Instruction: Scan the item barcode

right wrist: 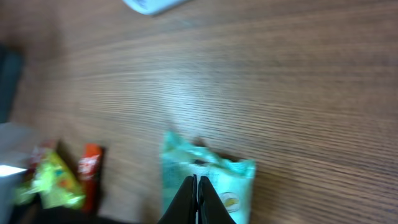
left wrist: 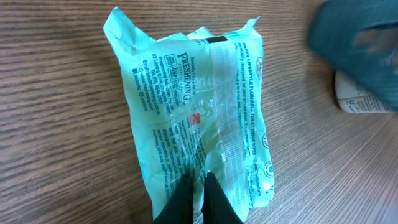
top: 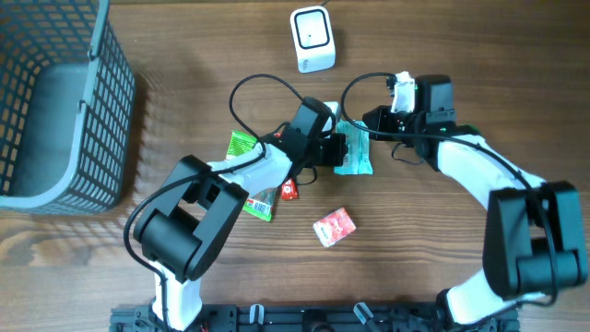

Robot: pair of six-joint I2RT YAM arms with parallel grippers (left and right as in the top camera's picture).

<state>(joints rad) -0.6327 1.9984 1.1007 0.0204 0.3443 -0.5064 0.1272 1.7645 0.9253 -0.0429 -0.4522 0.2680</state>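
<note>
Left tool [left wrist: 198, 182] and right tool [right wrist: 196, 180] are at teal packet [left wrist: 199, 106]; its long axis points toward scanner [top: 312, 39].

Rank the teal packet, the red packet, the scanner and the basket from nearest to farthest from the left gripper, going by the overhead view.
From the left gripper:
1. Teal packet, right at its fingertips.
2. Red packet, nearer the robot's base.
3. Scanner, at the table's far edge.
4. Basket, well off to the left.
</note>
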